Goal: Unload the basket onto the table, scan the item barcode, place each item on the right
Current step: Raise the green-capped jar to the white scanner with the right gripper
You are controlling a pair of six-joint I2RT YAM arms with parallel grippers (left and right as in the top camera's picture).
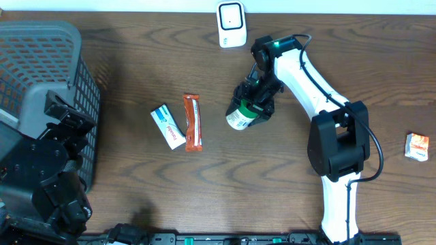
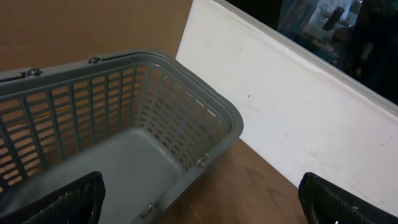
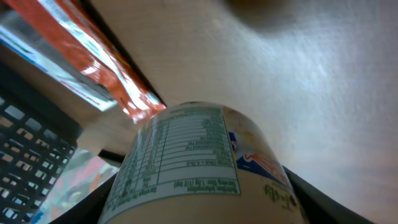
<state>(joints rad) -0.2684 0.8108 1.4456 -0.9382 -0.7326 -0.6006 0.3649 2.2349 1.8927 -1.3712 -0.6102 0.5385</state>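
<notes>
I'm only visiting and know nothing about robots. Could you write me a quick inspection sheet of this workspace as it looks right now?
Surface: brown wooden table; no spills seen.
Job's things: white scanner at the far edge; labelled bottle held near it.
Clutter: white-and-blue box and orange bar lying side by side; small orange packet far right; grey basket far left.
Grippers: left gripper open and empty, over the basket; right gripper closed on the bottle.
Cables: black cable running along the right arm.
Surroundings: white board and brown cardboard behind the basket.
</notes>
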